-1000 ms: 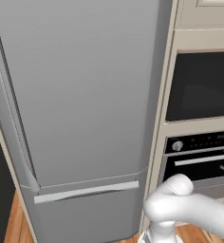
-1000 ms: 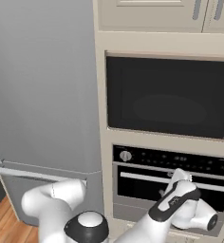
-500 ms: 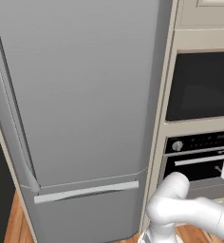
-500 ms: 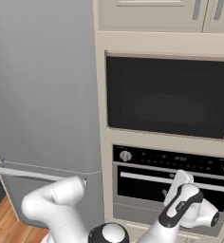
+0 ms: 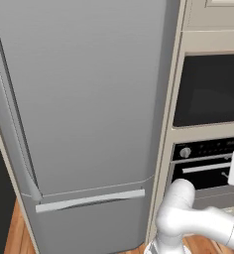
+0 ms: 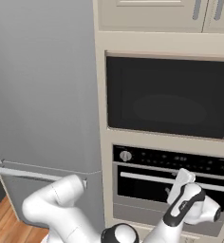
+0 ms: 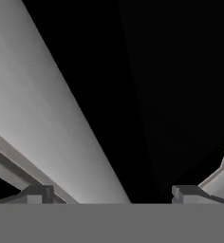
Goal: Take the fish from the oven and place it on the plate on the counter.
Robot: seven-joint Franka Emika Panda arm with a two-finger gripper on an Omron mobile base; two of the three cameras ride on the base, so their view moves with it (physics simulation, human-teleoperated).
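Gripper is spread wide with nothing held, right at the oven handle, which crosses close between the fingertips in the hand view. The oven door is shut, so the fish can't be seen; before closing, the bar should sit centred between the jaws, then the pull goes straight out and down. Compared with a second ago, the hand has edged nearer the handle, elbow lower; fridge and black-glass appliance unchanged.

One fridge, one oven, one black-glass appliance.
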